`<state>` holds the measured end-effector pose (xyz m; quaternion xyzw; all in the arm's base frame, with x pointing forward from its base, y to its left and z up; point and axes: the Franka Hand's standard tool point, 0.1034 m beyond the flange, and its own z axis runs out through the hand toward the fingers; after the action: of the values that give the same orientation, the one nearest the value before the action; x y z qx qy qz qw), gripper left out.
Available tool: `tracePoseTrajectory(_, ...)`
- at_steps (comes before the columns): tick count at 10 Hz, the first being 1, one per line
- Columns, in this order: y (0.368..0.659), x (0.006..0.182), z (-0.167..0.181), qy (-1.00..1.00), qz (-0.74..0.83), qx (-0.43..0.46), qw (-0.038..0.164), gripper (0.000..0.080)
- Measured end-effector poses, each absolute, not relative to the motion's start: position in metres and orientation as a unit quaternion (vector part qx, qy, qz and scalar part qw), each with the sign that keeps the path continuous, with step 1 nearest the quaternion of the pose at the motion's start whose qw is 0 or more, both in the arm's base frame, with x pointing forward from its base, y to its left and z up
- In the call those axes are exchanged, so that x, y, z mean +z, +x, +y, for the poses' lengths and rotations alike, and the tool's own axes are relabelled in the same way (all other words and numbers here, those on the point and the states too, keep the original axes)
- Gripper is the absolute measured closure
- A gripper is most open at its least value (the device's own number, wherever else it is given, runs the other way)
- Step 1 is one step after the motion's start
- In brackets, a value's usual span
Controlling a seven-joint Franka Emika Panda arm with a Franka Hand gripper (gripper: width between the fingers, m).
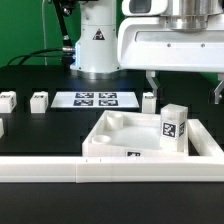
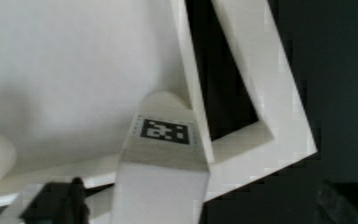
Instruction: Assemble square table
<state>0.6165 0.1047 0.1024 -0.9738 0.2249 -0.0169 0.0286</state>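
The square table's white top (image 1: 120, 128) lies with its raised rim up at the exterior view's right. One white tagged leg (image 1: 173, 128) stands upright in its near right corner. My gripper (image 1: 184, 88) hangs just above that leg, open, with one finger (image 1: 150, 82) on either side and clear of it. In the wrist view the leg (image 2: 167, 135) rises between the dark fingertips (image 2: 60, 200) with gaps on both sides, beside the top's rim (image 2: 247, 70). Three more legs (image 1: 7, 100) (image 1: 40, 101) (image 1: 148, 102) lie loose on the black table behind.
The marker board (image 1: 92, 99) lies flat at the back middle. A long white border rail (image 1: 90, 170) runs along the front edge. The robot's base (image 1: 95, 45) stands behind the board. Another white piece (image 1: 2, 128) shows at the exterior view's left edge.
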Motion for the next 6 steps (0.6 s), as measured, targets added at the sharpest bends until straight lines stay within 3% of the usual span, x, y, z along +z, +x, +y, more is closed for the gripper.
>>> tracePoseTrajectory(3,0.6168,0.1018,0.1047,-0.979,0.202,-0.02,0.027,0.0151)
tracePoseTrajectory(6,0.6112,0.1034,0.1017,-0.998,0.049,-0.022,0.025,0.0151)
